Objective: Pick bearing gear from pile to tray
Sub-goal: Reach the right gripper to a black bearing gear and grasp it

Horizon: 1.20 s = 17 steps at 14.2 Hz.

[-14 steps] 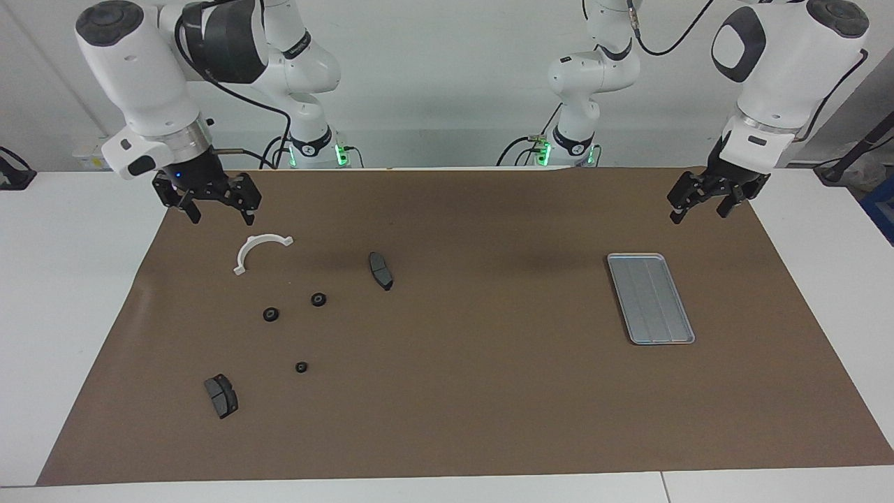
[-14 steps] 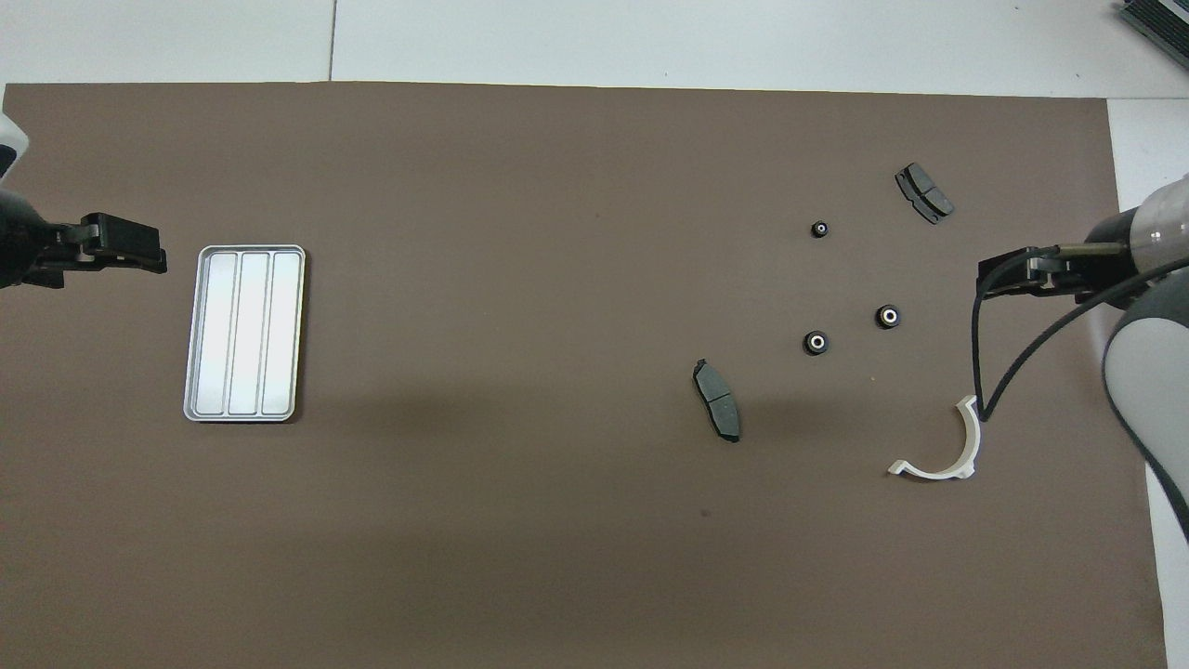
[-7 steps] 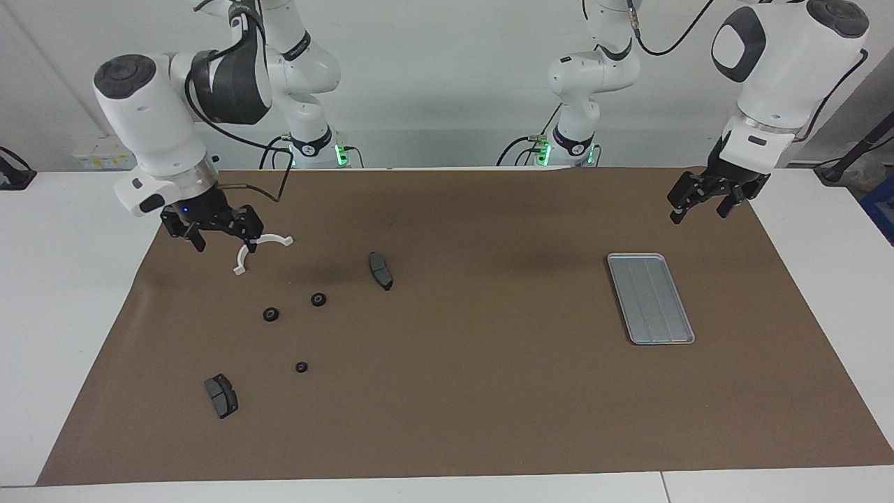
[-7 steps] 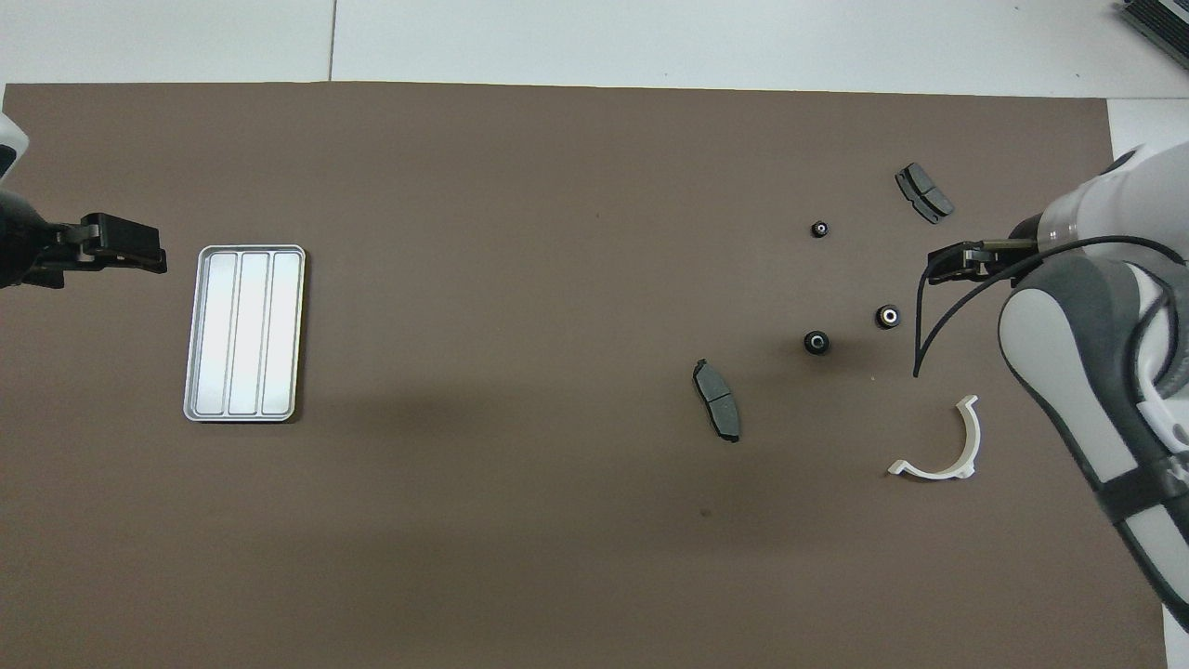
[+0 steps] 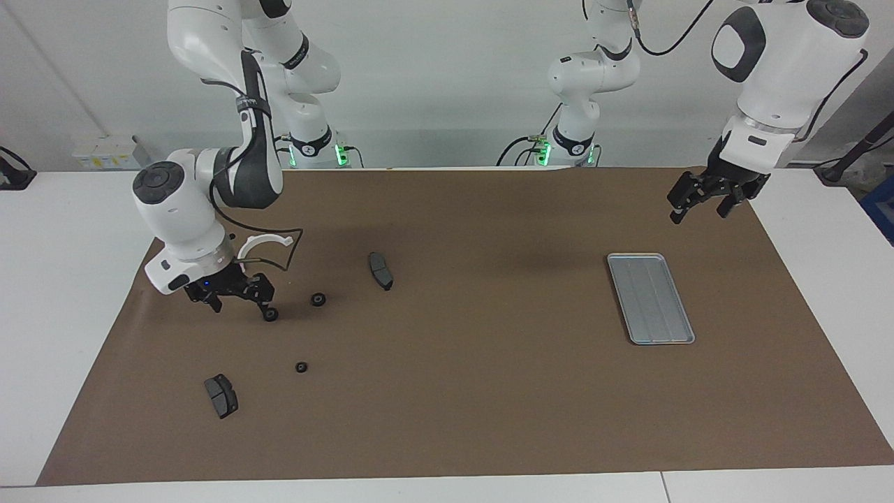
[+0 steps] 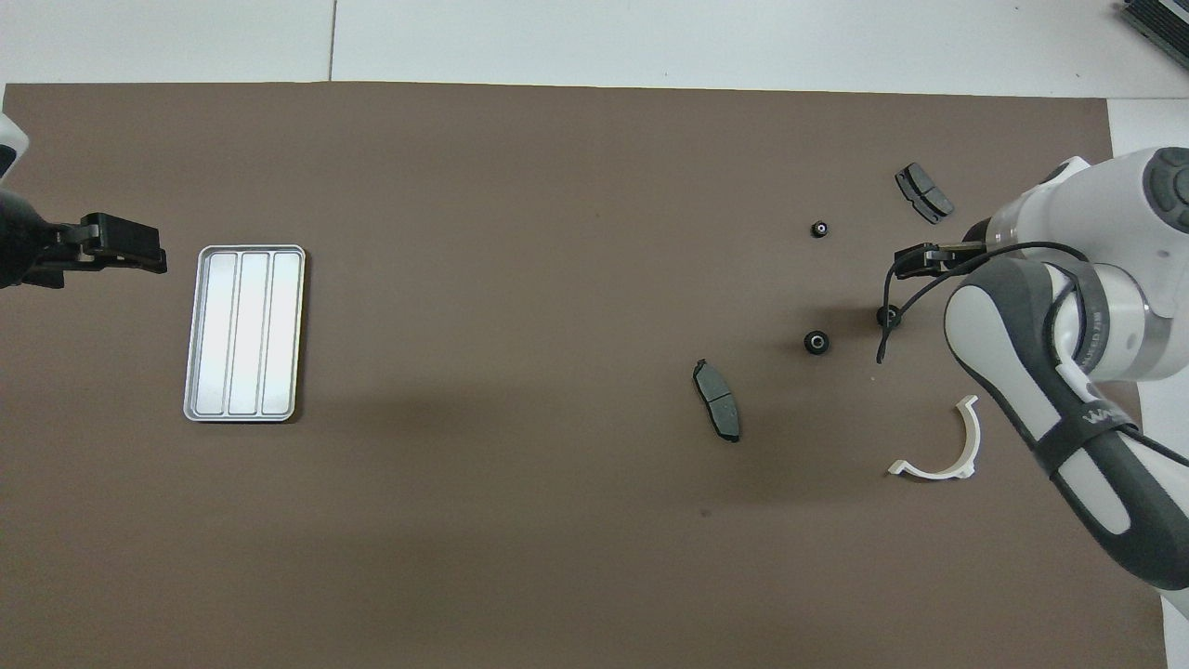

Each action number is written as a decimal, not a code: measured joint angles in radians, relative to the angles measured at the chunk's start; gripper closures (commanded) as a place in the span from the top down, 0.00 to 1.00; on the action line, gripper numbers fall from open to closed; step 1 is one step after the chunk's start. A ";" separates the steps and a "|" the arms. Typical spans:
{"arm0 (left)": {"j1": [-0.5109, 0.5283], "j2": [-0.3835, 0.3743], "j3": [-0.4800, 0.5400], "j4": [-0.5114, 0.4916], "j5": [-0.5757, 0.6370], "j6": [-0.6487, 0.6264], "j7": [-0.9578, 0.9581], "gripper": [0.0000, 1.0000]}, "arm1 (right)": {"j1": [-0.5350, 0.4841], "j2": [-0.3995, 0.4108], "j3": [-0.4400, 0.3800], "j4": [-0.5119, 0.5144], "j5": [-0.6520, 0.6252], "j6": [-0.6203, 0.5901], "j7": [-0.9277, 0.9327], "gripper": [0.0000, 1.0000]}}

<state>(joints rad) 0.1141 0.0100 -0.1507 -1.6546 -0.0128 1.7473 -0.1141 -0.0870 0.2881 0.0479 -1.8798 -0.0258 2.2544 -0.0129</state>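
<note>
The pile lies toward the right arm's end of the brown mat. It holds three small black bearing gears [image 5: 270,315], [image 5: 318,300], [image 5: 301,367]. My right gripper [image 5: 242,305] hangs open and low over the mat, one fingertip [image 5: 267,307] hovering near the first gear. It does not touch. In the overhead view that gear [image 6: 889,316] is half hidden by the arm's cable. The silver tray [image 5: 632,328] lies empty toward the left arm's end. My left gripper [image 5: 698,208] waits open, raised over the mat's corner beside the tray.
Two dark brake pads [image 5: 380,270], [image 5: 221,395] and a white arc bracket [image 5: 269,241] lie among the gears. The bracket is partly covered by the right arm. Bare brown mat [image 5: 489,349] stretches between pile and tray.
The right arm has swung down and away from the robots, from high above the mat to just over the gears, staying open. The left arm has not moved.
</note>
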 measured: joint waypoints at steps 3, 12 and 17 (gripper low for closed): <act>0.000 0.000 0.000 0.000 0.000 0.000 0.000 1.00 | 0.001 0.029 0.001 -0.043 0.000 0.074 -0.014 1.00; 0.000 0.000 0.000 0.000 0.000 0.000 0.000 1.00 | 0.003 0.041 0.006 -0.160 0.000 0.163 -0.020 0.81; 0.000 0.000 0.000 0.000 0.000 0.000 0.000 1.00 | 0.004 0.027 0.007 -0.177 0.000 0.163 -0.021 0.19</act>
<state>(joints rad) 0.1141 0.0100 -0.1507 -1.6546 -0.0128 1.7473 -0.1142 -0.0829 0.3154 0.0552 -2.0563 -0.0260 2.4176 -0.0335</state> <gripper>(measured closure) 0.000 0.441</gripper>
